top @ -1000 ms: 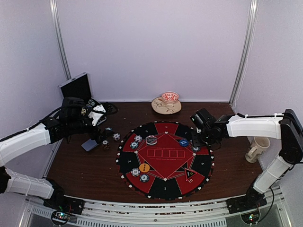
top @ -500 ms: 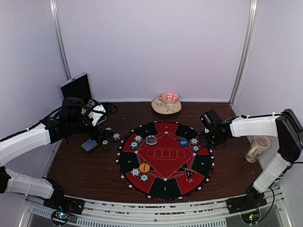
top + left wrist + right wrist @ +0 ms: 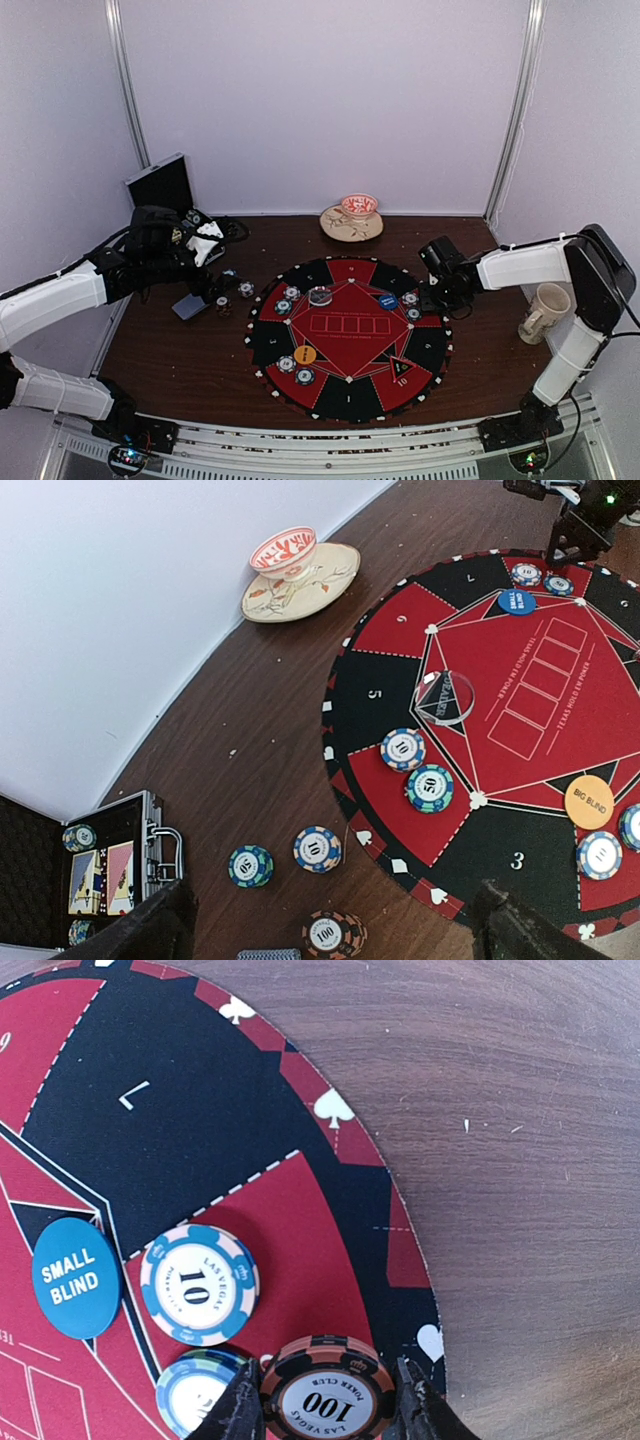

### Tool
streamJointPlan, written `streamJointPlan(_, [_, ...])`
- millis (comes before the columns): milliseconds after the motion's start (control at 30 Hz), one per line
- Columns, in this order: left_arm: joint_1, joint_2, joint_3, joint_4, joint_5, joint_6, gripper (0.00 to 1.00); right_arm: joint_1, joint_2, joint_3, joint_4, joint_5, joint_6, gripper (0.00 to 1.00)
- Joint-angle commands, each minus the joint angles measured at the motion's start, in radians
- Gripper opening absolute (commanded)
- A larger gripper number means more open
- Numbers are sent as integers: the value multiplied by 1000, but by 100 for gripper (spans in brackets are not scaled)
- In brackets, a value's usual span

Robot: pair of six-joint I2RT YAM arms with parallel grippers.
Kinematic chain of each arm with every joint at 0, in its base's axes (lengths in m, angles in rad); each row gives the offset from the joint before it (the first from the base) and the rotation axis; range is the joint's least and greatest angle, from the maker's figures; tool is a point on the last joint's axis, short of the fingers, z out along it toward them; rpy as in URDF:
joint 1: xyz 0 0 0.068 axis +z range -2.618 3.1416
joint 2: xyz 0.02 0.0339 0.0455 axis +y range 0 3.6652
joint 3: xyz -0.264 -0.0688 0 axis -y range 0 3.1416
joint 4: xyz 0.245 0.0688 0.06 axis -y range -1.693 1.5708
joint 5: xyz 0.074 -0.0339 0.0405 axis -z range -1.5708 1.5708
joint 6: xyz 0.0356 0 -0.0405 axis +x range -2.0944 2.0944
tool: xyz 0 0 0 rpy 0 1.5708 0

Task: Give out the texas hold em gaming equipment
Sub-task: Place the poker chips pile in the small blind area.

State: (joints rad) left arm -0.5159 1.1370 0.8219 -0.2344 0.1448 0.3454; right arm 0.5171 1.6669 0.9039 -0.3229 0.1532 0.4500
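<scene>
at right rim of mat (image 3: 210, 1130), brown 100 chip (image 3: 331, 1392) clamped in right gripper (image 3: 330, 1408)

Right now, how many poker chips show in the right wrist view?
3: 10 chip beside the Small Blind disc, 100 chip in the right gripper, cut-off chip left of it; more may lie off-frame.

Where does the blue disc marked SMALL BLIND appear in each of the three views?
Top external: blue disc right of centre, on the round mat.
Left wrist: blue disc upper right, on the mat.
Right wrist: blue disc at the left edge, beside a 10 chip.
Shared landmark: the red-and-black mat.
</scene>
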Motion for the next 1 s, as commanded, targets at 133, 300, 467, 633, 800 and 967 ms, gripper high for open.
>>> streamJointPlan(133, [9, -5, -14, 43, -2, -8, 98, -16, 22, 25, 29, 15, -9, 25])
streamJointPlan(300, [8, -6, -15, 44, -4, -6, 98, -20, 34, 33, 28, 3, -16, 32])
streamJointPlan(467, [9, -6, -15, 43, -4, -8, 98, -20, 31, 41, 23, -3, -17, 50])
streamJointPlan(633, [9, -5, -16, 45, -5, -8, 98, -20, 2, 48, 15, 0, -15, 59])
streamJointPlan(800, [9, 1, -14, 45, -11, -8, 98, -19, -79, 52, -4, 0, -2, 63])
streamJointPlan(967, [15, 33, -7, 41, -35, -6, 98, 1, -224, 38, -33, 50, 1, 70])
